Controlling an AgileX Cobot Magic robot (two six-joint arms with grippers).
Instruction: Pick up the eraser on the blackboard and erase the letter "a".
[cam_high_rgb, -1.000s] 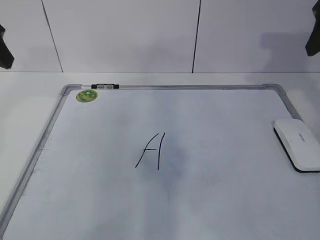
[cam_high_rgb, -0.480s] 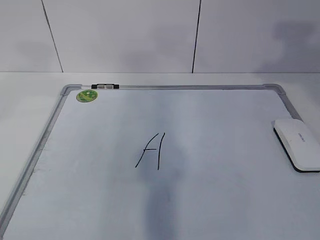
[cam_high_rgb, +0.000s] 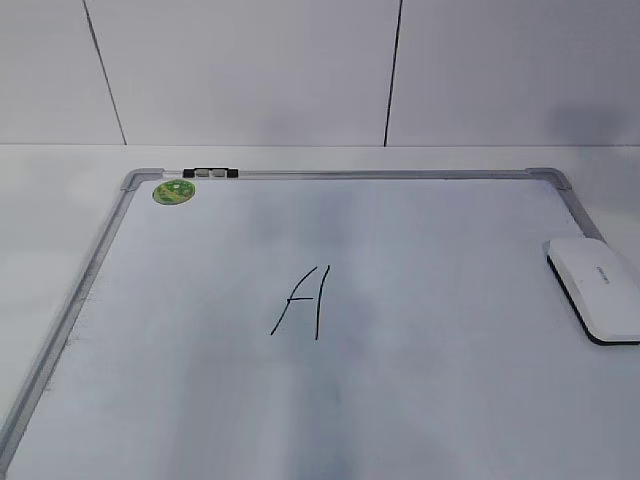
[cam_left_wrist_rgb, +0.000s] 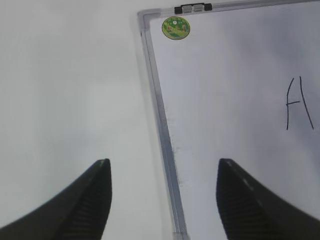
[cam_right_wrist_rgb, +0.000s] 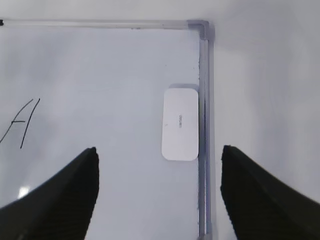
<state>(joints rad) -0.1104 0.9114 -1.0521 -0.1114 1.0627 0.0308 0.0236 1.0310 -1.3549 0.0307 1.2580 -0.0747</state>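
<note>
The eraser (cam_right_wrist_rgb: 180, 123), a stiff, probably light, smooth plastic block, lay against the blackboard (cam_high_rgb: 450, 400)'s right frame, best pinched across its narrow sides by the right gripper (cam_right_wrist_rgb: 159, 195), whose fingers hung spread above it.

blackboard (cam_high_rgb: 450, 400): handwritten letter "a" (cam_high_rgb: 302, 300) | eraser (cam_high_rgb: 598, 288): grey logo, unreadable

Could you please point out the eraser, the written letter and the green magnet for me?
eraser (cam_right_wrist_rgb: 180, 124), right wrist view, middle of its white top.
letter (cam_high_rgb: 303, 300), exterior view, on its crossbar stroke.
green magnet (cam_left_wrist_rgb: 175, 27), left wrist view, centre of the disc.
</note>
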